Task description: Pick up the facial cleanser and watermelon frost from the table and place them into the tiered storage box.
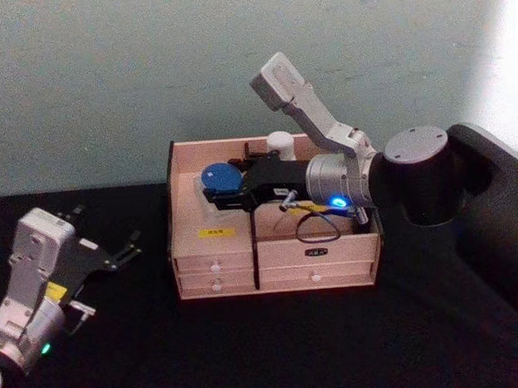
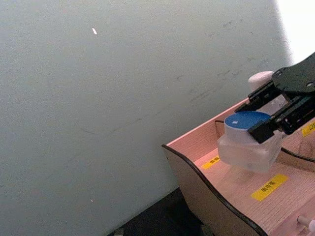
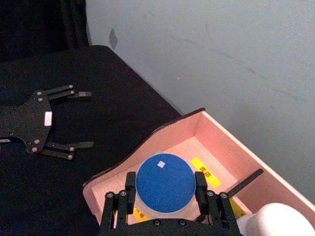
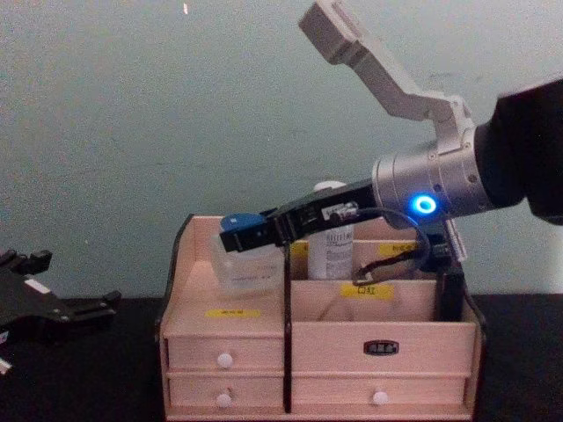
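A translucent jar with a blue lid point(image 1: 220, 177) point(image 4: 242, 257) hangs just above the left rear compartment of the tiered storage box point(image 1: 181, 177) point(image 4: 422, 343). My right gripper point(image 1: 217, 190) point(image 3: 165, 178) point(image 2: 252, 118) is shut on it, one finger on each side of the lid. Upright at the back of the box stands a white bottle point(image 1: 281, 143) point(image 4: 332, 239). Which of the two is the facial cleanser and which the watermelon frost I cannot tell. Left of the box, my left gripper point(image 1: 112, 229) point(image 3: 87, 119) rests open and empty over the black table.
The box has yellow labels and white-knobbed drawers point(image 4: 224, 360) along its front. A black cable loop point(image 1: 318, 230) from my right arm hangs over the right compartment. A pale wall stands close behind the box. Black table point(image 1: 277, 351) stretches in front.
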`<state>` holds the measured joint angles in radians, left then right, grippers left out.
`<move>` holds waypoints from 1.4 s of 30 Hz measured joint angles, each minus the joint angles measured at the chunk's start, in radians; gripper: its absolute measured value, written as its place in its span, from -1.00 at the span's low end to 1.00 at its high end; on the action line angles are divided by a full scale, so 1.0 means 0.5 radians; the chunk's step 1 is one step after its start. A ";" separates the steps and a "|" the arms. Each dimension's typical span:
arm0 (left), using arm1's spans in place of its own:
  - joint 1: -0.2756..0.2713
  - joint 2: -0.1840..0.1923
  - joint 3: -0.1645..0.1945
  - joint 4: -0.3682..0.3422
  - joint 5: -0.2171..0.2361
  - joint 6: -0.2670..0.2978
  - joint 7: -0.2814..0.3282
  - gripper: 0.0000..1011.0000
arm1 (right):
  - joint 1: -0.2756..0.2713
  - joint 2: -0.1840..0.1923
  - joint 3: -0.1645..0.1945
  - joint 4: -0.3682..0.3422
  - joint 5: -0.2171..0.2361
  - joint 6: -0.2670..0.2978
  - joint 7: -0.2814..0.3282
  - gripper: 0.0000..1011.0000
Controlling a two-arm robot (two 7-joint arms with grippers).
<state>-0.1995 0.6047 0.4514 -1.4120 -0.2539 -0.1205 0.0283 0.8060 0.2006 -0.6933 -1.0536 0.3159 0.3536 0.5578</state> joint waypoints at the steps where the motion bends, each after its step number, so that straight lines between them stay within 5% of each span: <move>1: 0.000 0.000 0.000 0.000 0.000 0.000 0.000 0.98 | 0.001 -0.007 0.001 0.013 -0.007 -0.001 0.003 0.41; 15: 0.000 0.000 0.000 0.000 0.000 0.000 0.000 0.98 | 0.029 -0.083 0.012 0.137 -0.065 -0.029 0.028 0.41; 37: 0.000 0.000 0.000 0.000 0.000 0.000 0.000 0.98 | 0.031 -0.100 0.021 0.161 -0.097 -0.030 0.028 0.41; 42: 0.000 0.000 0.000 0.000 0.000 0.000 0.000 0.98 | 0.030 -0.100 0.021 0.159 -0.094 -0.031 0.028 0.63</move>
<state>-0.1995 0.6047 0.4514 -1.4120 -0.2539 -0.1206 0.0283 0.8211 0.1508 -0.6830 -0.9739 0.2688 0.3382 0.5716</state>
